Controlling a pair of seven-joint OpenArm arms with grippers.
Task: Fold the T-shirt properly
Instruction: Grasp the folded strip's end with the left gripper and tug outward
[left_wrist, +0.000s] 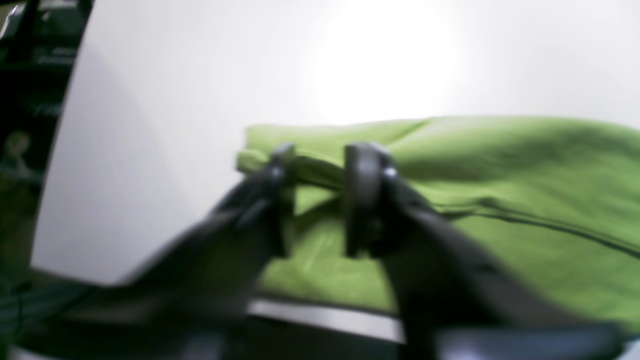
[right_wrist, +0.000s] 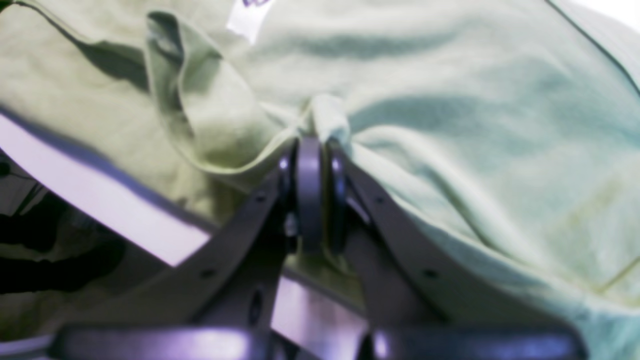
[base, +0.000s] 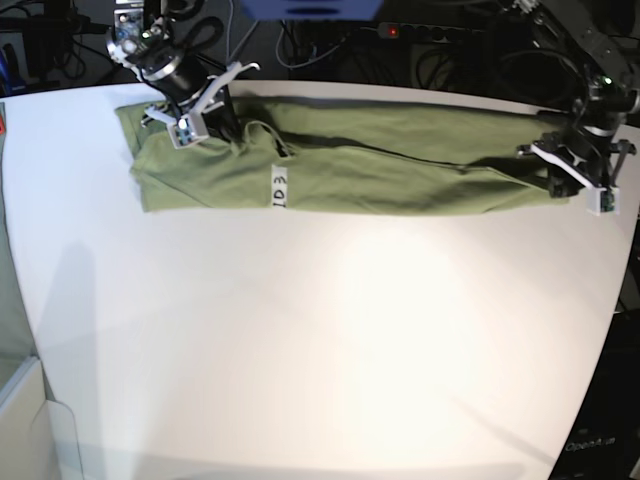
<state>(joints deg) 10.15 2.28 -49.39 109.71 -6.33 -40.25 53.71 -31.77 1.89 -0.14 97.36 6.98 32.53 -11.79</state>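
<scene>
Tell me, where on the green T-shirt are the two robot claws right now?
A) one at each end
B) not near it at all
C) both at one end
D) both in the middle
A: in the base view the right gripper sits at one end of the T-shirt and the left gripper at the other.

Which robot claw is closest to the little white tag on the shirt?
The right gripper, on the base view's left. The tag lies near it; the left gripper is at the T-shirt's other end.

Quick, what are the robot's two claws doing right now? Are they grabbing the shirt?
Left gripper: jaws apart around the T-shirt edge, not clamped.
Right gripper: closed, pinching a fold of the T-shirt.
</scene>
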